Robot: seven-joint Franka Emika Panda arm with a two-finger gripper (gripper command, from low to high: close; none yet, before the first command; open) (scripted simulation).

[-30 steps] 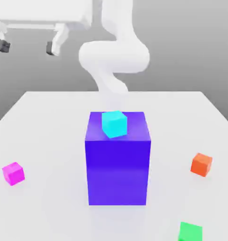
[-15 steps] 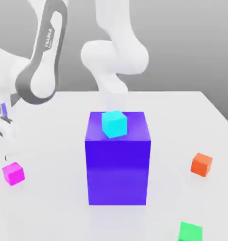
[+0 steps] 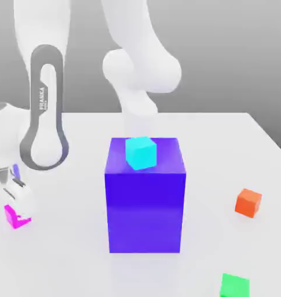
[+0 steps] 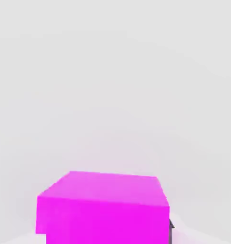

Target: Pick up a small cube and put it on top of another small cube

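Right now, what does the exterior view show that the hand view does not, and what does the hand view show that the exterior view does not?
Exterior view alone: the arm bent down at that view's left, the big blue block with a cyan cube on top, an orange cube, and a green cube. Hand view alone: one whole side face of the pink cube, seen close, with bare table beyond it. Both share the pink cube on the white table; in the exterior view the end effector partly covers it.
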